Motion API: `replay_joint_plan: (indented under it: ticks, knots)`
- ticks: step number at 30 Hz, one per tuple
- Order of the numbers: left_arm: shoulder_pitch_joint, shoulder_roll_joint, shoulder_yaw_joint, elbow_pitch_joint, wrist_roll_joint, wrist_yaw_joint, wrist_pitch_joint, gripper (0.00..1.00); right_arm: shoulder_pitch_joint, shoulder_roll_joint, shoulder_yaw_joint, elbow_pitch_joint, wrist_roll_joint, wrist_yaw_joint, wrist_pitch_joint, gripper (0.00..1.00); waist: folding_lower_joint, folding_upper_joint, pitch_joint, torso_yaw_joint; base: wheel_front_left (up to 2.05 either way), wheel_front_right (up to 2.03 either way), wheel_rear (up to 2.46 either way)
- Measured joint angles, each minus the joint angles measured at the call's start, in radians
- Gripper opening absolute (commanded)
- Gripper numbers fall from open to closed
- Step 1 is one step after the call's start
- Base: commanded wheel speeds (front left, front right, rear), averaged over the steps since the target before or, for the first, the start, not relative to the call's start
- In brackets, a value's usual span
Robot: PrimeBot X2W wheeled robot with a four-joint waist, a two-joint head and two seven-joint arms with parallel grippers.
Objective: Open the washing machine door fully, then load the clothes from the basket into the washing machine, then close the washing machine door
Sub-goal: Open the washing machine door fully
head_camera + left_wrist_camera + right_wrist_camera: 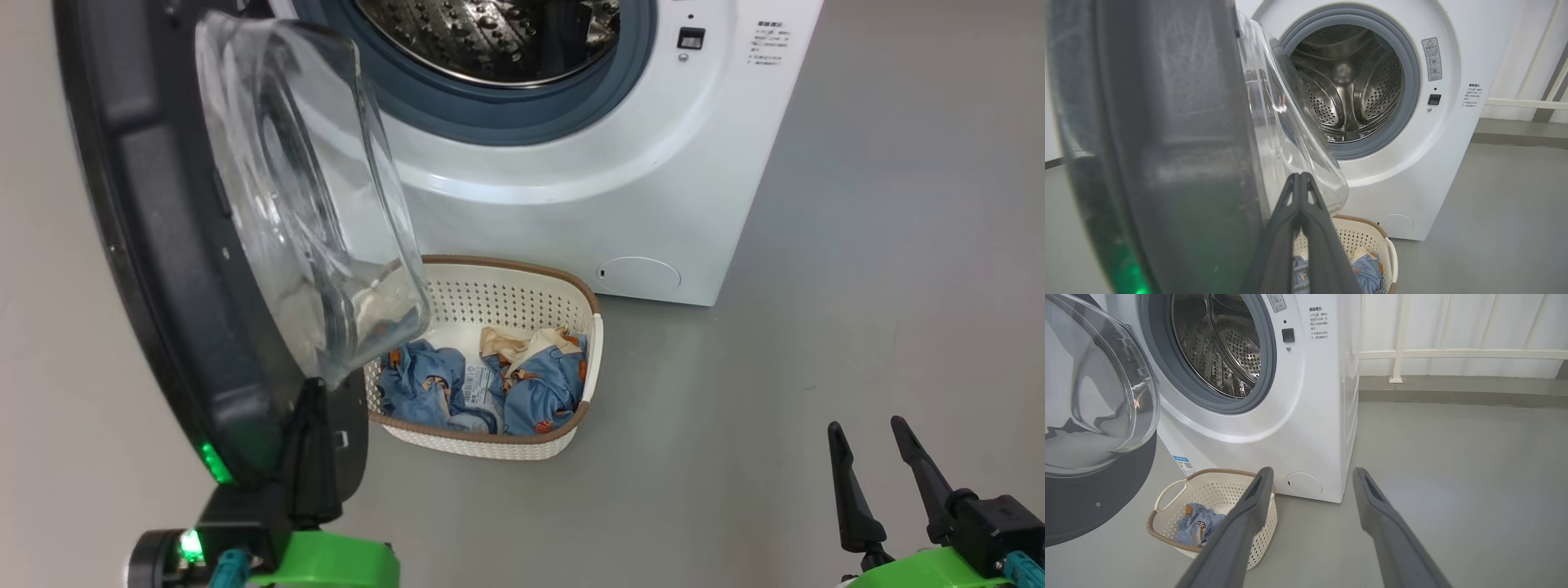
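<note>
both grippers are seen nearest: the left gripper [1300,179] is pinched shut on nothing just beside the inner face of the washing machine door [155,245], and the right gripper [1312,473] is spread wide and empty. beyond, the basket [506,282] of clothes [539,392] is overhung by the glass bowl [302,188], so a reach could be blocked or the door nudged shut. farthest, the washing machine [653,188] is seen open.
</note>
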Motion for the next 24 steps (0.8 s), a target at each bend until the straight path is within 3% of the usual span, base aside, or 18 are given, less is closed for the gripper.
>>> replay_joint_plan:
  ticks: [14, 24]
  knots:
    - [0.0, 0.063, 0.169, 0.024, -0.035, 0.042, -0.05, 0.0, -0.019, 0.0, -0.011, -0.043, -0.019, 0.0, 0.0, 1.0, 0.0, 0.0, 0.038, 0.021, 0.0, 0.0, 0.0]
    - [-0.006, 0.103, 0.301, 0.073, -0.097, 0.046, -0.107, 0.0, -0.025, 0.0, -0.011, -0.096, -0.038, 0.0, 0.0, 1.0, 0.0, 0.0, 0.076, 0.027, 0.0, 0.0, 0.0]
